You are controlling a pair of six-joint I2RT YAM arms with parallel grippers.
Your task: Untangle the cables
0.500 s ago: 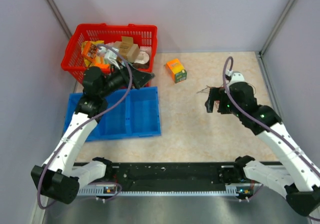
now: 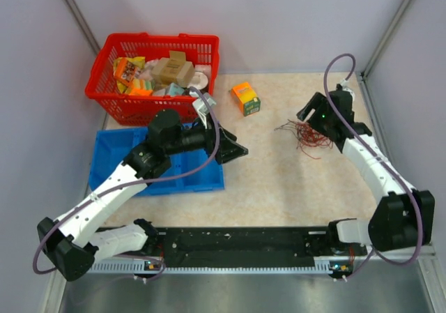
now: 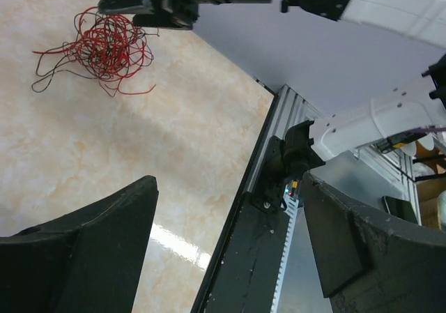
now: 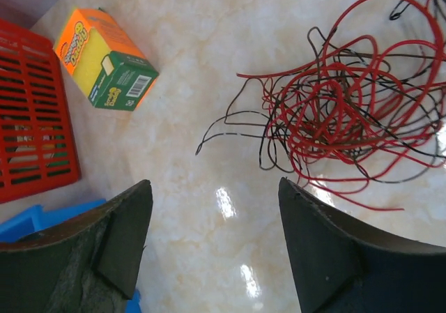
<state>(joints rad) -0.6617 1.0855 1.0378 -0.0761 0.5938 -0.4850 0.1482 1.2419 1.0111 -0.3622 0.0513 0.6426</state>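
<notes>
The cables (image 2: 307, 134) are a tangled bunch of thin red and dark wires lying on the beige table at the right. In the right wrist view the cables (image 4: 352, 114) lie beyond my right gripper (image 4: 212, 187), which is open and empty, its right fingertip close to the outer strands. From above, the right gripper (image 2: 311, 109) hovers just behind the bunch. My left gripper (image 2: 237, 150) is open and empty over the table's middle, left of the cables. The left wrist view has the cables (image 3: 104, 44) far ahead of the open left gripper (image 3: 228, 187).
An orange and green box (image 2: 245, 97) stands behind the middle of the table. A red basket (image 2: 111, 102) full of items is at the back left, with a blue bin (image 2: 202, 177) in front of it. Grey walls close in the sides.
The left arm swung from the basket rightward to the table's middle. The right gripper moved back and to the right, and the cable bunch now lies uncovered in front of it.
</notes>
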